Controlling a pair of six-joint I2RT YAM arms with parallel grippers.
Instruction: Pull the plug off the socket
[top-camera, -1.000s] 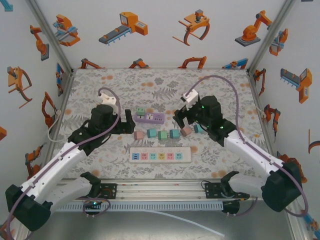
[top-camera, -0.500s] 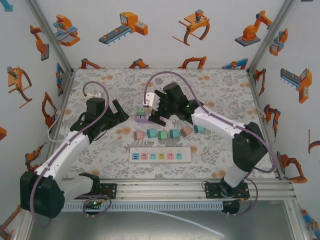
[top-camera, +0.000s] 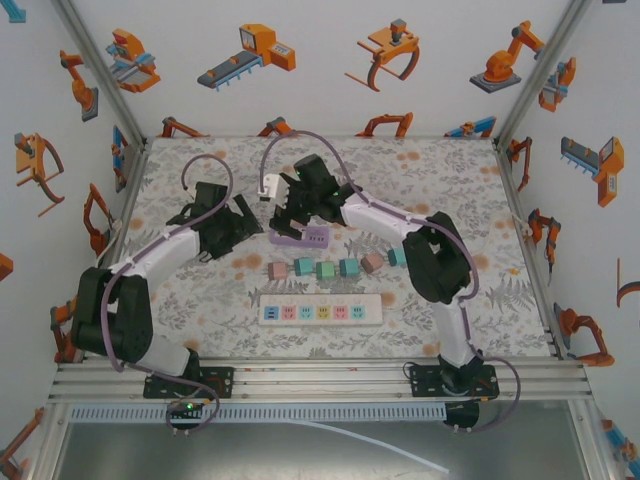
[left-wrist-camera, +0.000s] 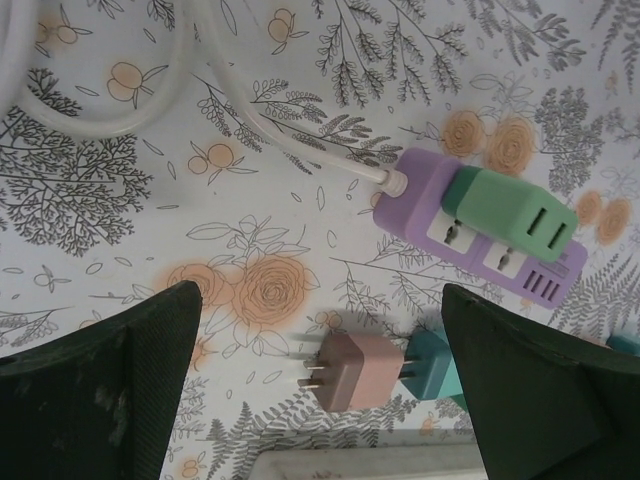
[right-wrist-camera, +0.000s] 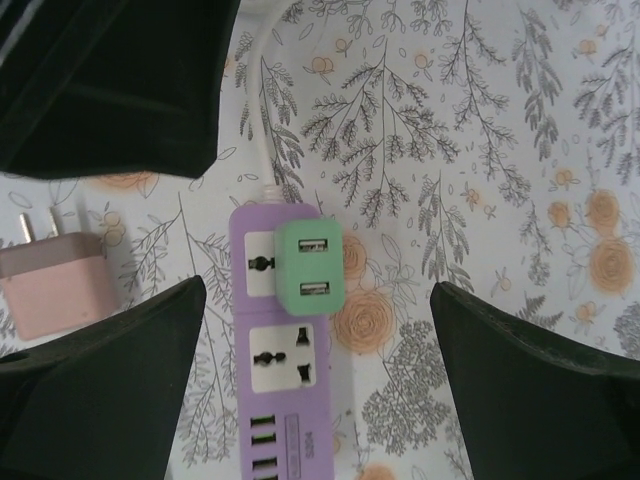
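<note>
Floral table (top-camera: 450, 190) with both arms reaching toward its middle. In the top view, a white power strip (top-camera: 320, 312) lies near the front edge. A row of loose adapters (top-camera: 325, 269) sits at its 12 o'clock, and the purple power strip (top-camera: 308, 238) lies beyond them.

**Grippers.** The left gripper (top-camera: 232, 226) hangs at 9 o'clock of the purple strip, with its jaws wide apart and holding nothing (left-wrist-camera: 320, 320). The right gripper (top-camera: 288, 212) hangs over the strip's cable end, jaws likewise apart (right-wrist-camera: 318, 292) and straddling the plug without touching it.

**Task object.** The green plug (right-wrist-camera: 308, 272) sits in the socket nearest the white cable (left-wrist-camera: 150, 105). In the left wrist view the plug (left-wrist-camera: 515, 208) appears at 2 o'clock. A pink adapter (right-wrist-camera: 50, 285) lies loose at 6 o'clock of the plug in the top view.

**Progress.** The plug is seated and no grasp has been made. As judged here, closing on the plug, bracing the strip and pulling all remain.

**Obscured.**
- The plug's pins are hidden, so its depth in the socket cannot be judged.
- From above, the right gripper covers most of the plug.
- The purple strip's far end is cut off at 6 o'clock in the right wrist view.
- A dark mass at 10 o'clock in that view is unclear; it is probably the other gripper.
</note>
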